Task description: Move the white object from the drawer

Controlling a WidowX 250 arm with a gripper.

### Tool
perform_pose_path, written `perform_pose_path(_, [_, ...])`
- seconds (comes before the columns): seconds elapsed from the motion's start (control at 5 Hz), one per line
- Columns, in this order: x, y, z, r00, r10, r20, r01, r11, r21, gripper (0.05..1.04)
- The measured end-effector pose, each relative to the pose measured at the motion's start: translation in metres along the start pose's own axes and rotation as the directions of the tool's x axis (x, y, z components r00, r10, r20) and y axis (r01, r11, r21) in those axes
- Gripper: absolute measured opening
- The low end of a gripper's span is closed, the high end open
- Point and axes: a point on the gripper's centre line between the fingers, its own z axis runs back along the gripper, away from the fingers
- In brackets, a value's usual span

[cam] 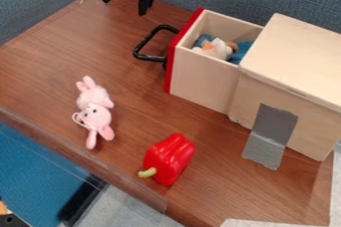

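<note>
So the gripper (125, 6) is up near the 11 o'clock edge of the view, jaws spread wide with nothing between them, hanging over the back of the wooden table (50, 61). Clock from the gripper: the black drawer handle (150, 58) is at about 5, fixed to the red drawer front (170, 71). The drawer (205, 81) is pulled open at roughly 4, and that's where the white object (216, 51) is, lying inside with an orange patch on it, right beside some blue fabric (244, 52). Can't tell exactly what it is, but my bet is a small stuffed toy: light, squishy, kinda grippy, not gonna break. If so, I'd come straight down and pinch the fattest white part, not some loose edge, cause soft stuff folds and slips out. Main worry is snagging the blue fabric along with it, or bumping the drawer walls going in that wide. Further out, the wooden cabinet (299, 47) is between 3 and 4, with grey tape (274, 121) closer to 4:30. Pink plush bunny (96, 114) is around 6:30, and the red toy bell pepper (170, 158) sits between 5 and 6.
</note>
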Motion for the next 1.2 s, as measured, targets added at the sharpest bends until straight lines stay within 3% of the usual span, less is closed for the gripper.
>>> perform_pose_path(0.2, [-0.004,-0.003,-0.010,0.999,-0.001,-0.036,0.000,1.000,-0.010,0.999])
perform_pose_path(0.4, [-0.006,-0.039,-0.005,0.996,-0.067,-0.057,0.061,0.994,-0.093,0.999])
perform_pose_path(0.8, [0.003,-0.121,0.027,0.972,-0.236,0.011,0.233,0.947,-0.221,0.999])
perform_pose_path(1.0, [-0.001,-0.144,0.035,0.966,-0.258,0.015,0.253,0.932,-0.261,0.999])
perform_pose_path(1.2, [-0.003,-0.141,0.024,0.965,-0.260,-0.020,0.250,0.944,-0.217,0.999])
